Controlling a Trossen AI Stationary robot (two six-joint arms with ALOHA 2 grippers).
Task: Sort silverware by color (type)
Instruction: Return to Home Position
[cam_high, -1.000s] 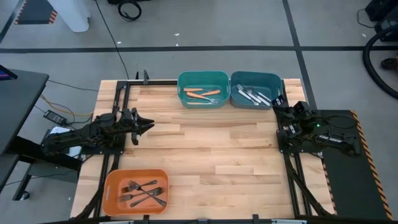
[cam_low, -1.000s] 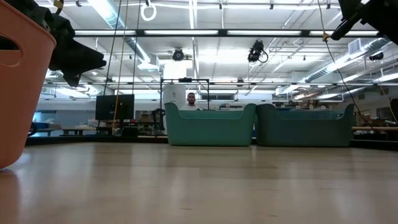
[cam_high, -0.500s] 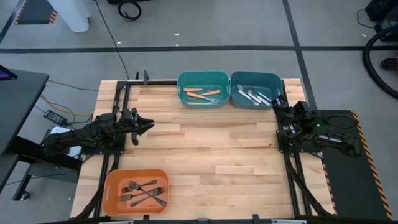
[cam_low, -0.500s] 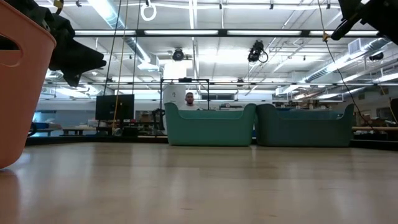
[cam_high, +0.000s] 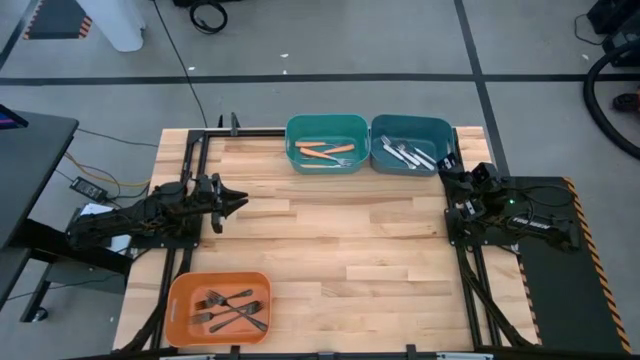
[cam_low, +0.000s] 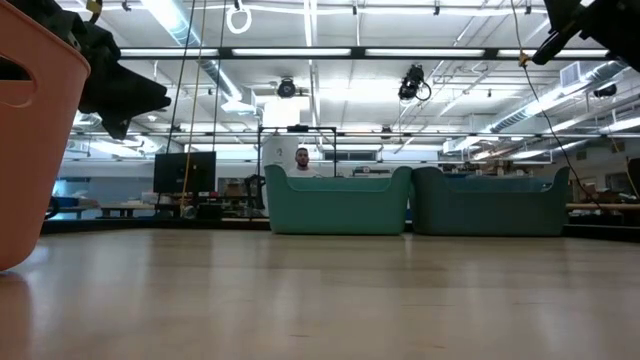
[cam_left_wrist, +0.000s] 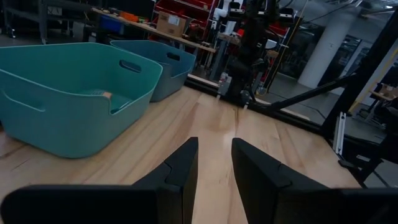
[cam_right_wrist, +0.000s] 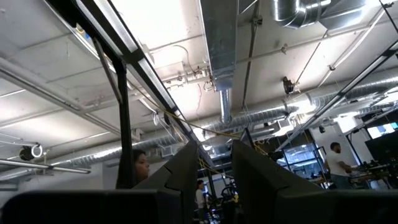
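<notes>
All forks lie binned: orange-handled forks (cam_high: 325, 152) and silver forks (cam_high: 408, 154) at the desk's far edge, black forks (cam_high: 232, 307) at its near left corner, nearest the left gripper (cam_high: 237, 203). The right gripper (cam_high: 452, 184) idles. Both jaws stand slightly apart, empty.

**No legible writing in any view**

Nothing readable shows on the wooden table (cam_high: 330, 240), the teal bin (cam_high: 327, 144), the blue bin (cam_high: 411, 144) or the orange bin (cam_high: 219, 307). The dark monitor (cam_low: 185, 172) in the room beyond the table carries no readable text, and the cardboard box (cam_left_wrist: 174, 23) on the far shelving (its markings too small to make out) gives no word or number either.
</notes>
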